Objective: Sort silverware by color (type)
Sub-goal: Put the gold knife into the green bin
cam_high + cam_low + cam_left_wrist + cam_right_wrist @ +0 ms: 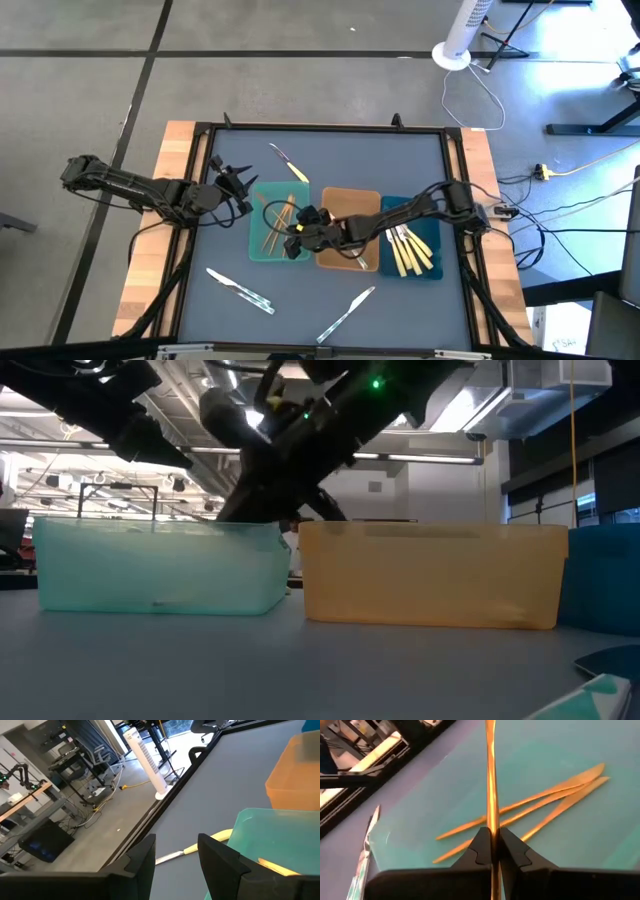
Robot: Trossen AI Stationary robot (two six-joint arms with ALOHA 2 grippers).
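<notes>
Right claw [491,851] grips a gold utensil [491,780] over the teal tray [262,243] (left claw [175,862] waits, partly open).

Teal tray [262,247] holds gold utensils [555,795]; tan tray [350,200] sits beside a dark-blue tray [432,240] with yellow-handled pieces [410,252]. Silver utensils [240,288] lie on the grey-blue table [330,150]. Black grippers [298,226].

Right fingers [492,851] clamped, left fingers [145,862] apart.
</notes>
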